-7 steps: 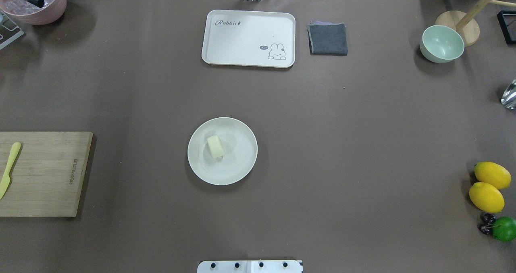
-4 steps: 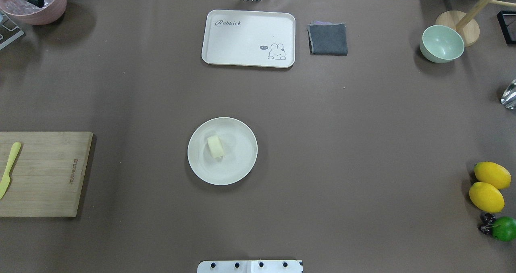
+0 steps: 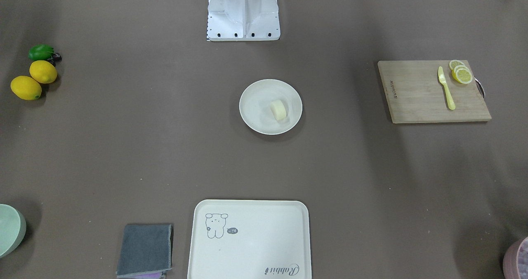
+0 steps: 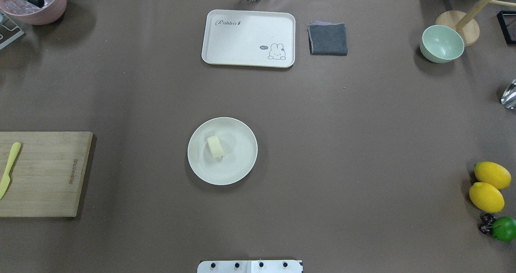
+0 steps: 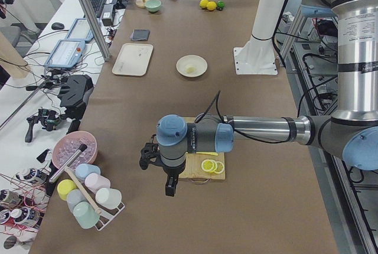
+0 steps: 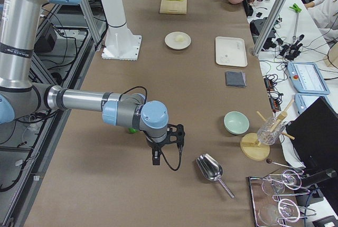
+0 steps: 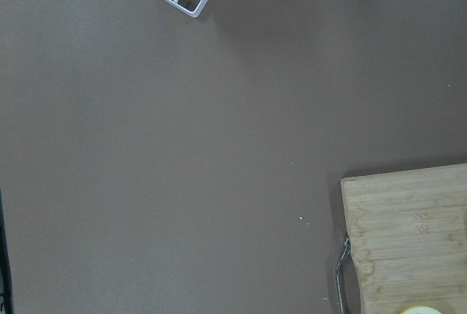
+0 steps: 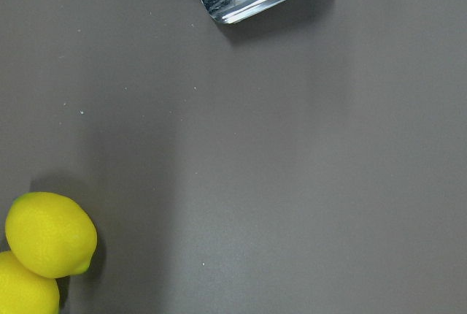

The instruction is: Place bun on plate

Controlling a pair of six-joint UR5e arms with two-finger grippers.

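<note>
Now the bun lies on the plate mid-bench, well apart from left fingers and right fingers, their opening impossible to tell.

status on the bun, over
Out wide: left gripper by the cutting board, right gripper by the lemons, jaws unreadable. On the plate lies the bun, nothing touching it.

Bare brown table rings the plate on every side; on the plate itself only the bun stands, left of centre; beyond the plate, well apart, lie the tray and grey cloth; far to its left, the cutting board; far to its right, the lemons; the robot base sits well short of it.
</note>
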